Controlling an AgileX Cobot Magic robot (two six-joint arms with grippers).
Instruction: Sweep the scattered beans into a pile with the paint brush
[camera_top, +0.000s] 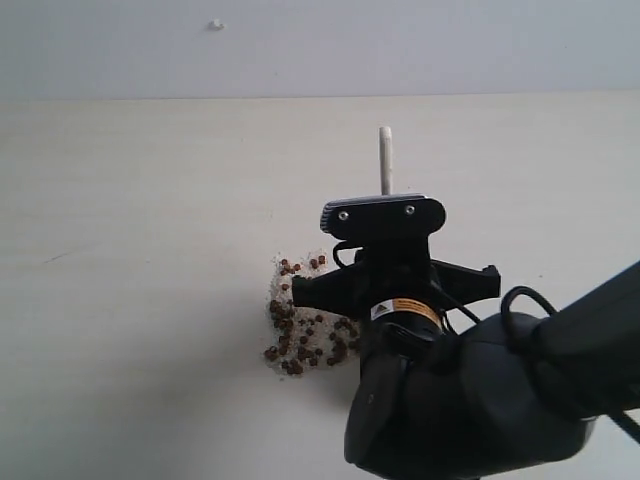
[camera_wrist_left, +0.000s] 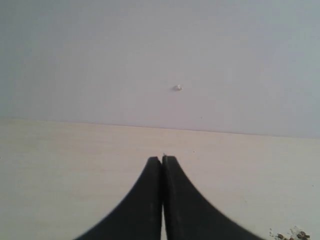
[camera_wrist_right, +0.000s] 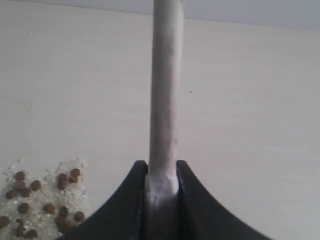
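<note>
Beside dozens of beans (camera_top: 300, 320), the right pincer (camera_wrist_right: 162, 167) grips one paint brush (camera_wrist_right: 165, 90); the left pincer (camera_wrist_left: 161, 160) is closed.

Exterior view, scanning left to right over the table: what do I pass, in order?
beans → paint brush handle pointing up → black cable loop

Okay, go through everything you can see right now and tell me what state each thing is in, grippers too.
paint brush: gripped by its handle, bristles out of sight.
right gripper: shut on the paint brush.
left gripper: shut, holding nothing.
beans: bunched in one loose patch among whitish crumbs.
</note>
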